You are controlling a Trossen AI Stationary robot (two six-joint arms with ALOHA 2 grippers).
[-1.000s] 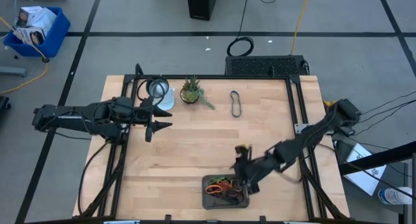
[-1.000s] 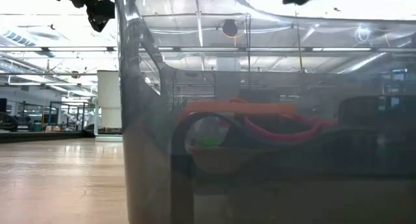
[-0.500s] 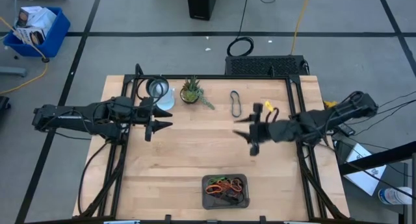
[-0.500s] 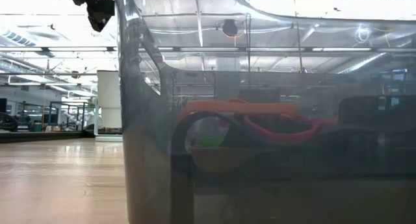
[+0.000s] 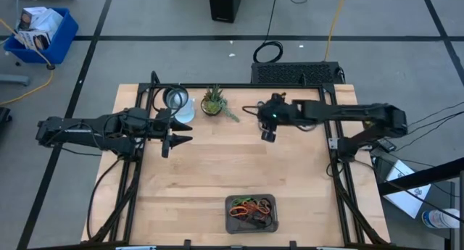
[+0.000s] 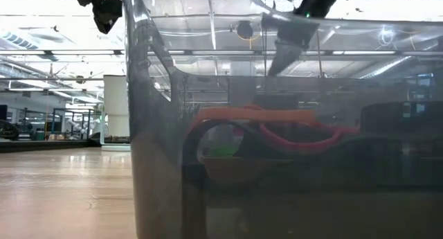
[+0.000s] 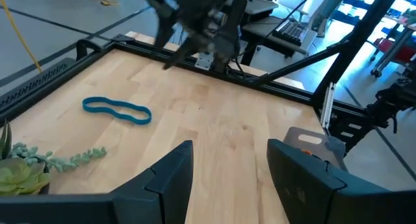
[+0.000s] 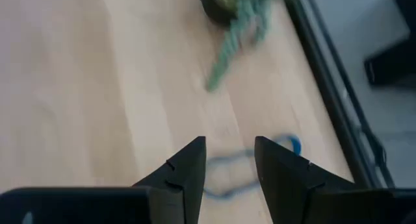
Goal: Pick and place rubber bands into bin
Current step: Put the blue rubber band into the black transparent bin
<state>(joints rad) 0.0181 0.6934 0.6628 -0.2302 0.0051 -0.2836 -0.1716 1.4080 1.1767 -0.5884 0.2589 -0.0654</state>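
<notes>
High view: right end effector (image 5: pixel 265 127) over blue rubber band (image 7: pixel 117 110).

Right arm: reaches from the table's right edge across the far half, forearm nearly level. Right gripper (image 5: pixel 268 127) at far centre, pointed down and toward the left, 2 fingers (image 8: pixel 183 175) parted with a narrow gap.

Left arm: lies level along the left side, waiting. Left gripper (image 5: pixel 176 139) aimed toward the table's centre, 2 fingers (image 7: pixel 170 182) half open.
</notes>
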